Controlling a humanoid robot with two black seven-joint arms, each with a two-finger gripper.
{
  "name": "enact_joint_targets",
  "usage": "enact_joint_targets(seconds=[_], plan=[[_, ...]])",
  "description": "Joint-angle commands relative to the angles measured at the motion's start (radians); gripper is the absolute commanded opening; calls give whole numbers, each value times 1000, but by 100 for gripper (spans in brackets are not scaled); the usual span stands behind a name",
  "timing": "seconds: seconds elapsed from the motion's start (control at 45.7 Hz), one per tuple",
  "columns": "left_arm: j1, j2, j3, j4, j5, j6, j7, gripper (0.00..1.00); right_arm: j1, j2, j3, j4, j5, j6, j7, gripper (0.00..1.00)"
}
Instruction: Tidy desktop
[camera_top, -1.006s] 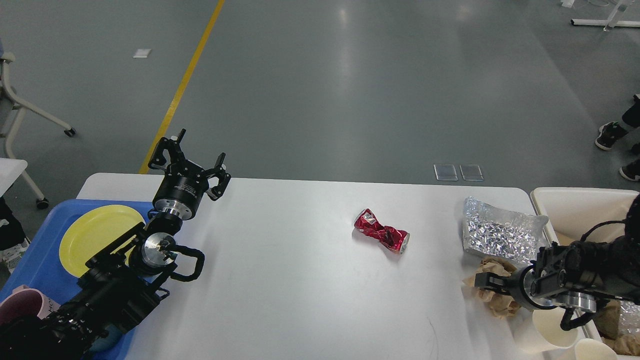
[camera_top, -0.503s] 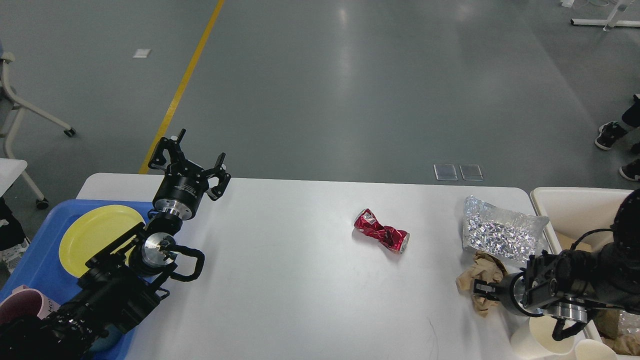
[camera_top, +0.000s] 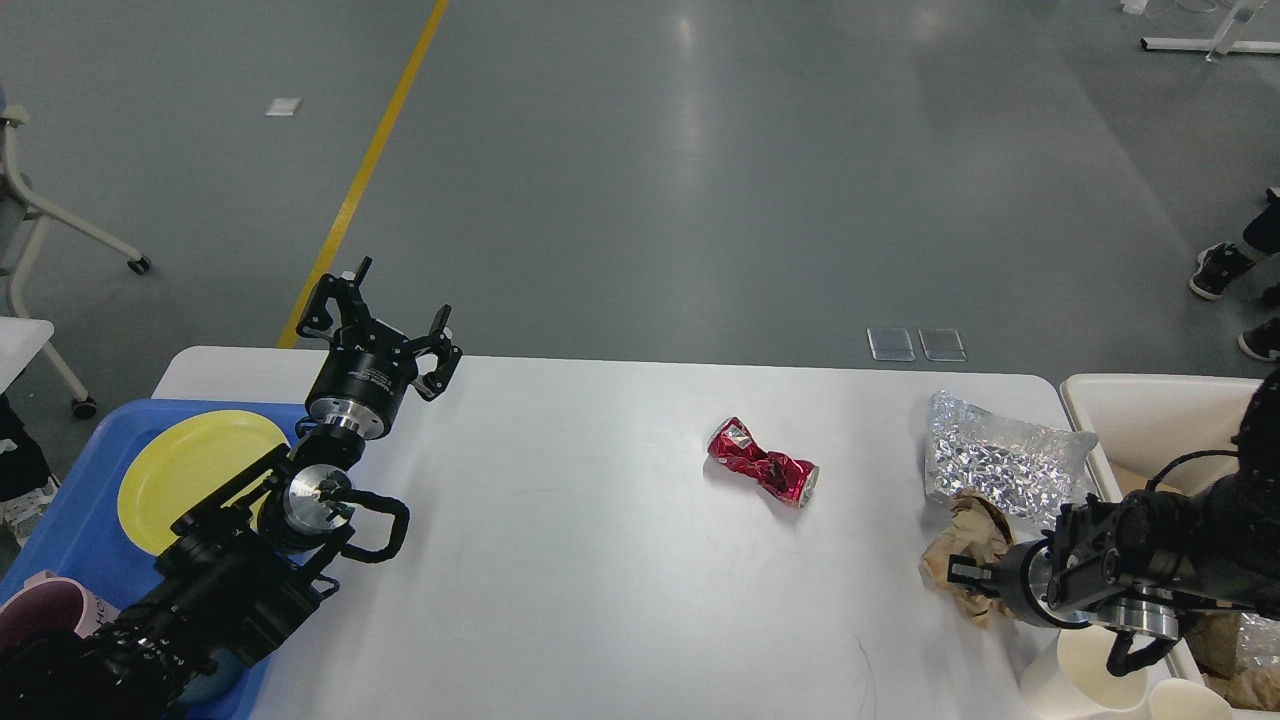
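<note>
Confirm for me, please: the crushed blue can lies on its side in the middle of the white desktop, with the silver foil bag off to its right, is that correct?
Not quite: the crushed can is red, not blue, as the head view shows. The rest holds: it lies on its side in the middle of the white desktop, with the silver foil bag off to its right.
</note>
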Motion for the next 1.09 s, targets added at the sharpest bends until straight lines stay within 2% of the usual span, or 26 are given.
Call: enact_joint_targets(seconds=[0.0,0.219,0.284,0.481,0.547,0.612,0.722,0.875,1.072], plan=[[0,-1,0,0,0,0,0,96,59,-14,0,53,0,4,0,0],[0,1,0,0,0,0,0,96,256,-109,-12,265,-14,18,2,0],[1,1,0,0,2,0,0,96,349,-139,-14,322,-17,61,3,0],[1,1,0,0,0,0,0,96,742,-189,-3,420,-12,512,-3,0],[1,1,0,0,0,0,0,96,829,-184,-3,455,-12,601,-4,0],[1,1,0,0,0,0,0,96,895,-181,-1,483,-12,646,-6,0],[1,1,0,0,0,0,0,96,926,-167,-1,483,-12,611,-10,0],[1,1,0,0,0,0,0,96,848,-178,-35,439,-11,437,-43,0],[1,1,0,0,0,0,0,96,565,-242,-119,152,-8,353,-53,0]])
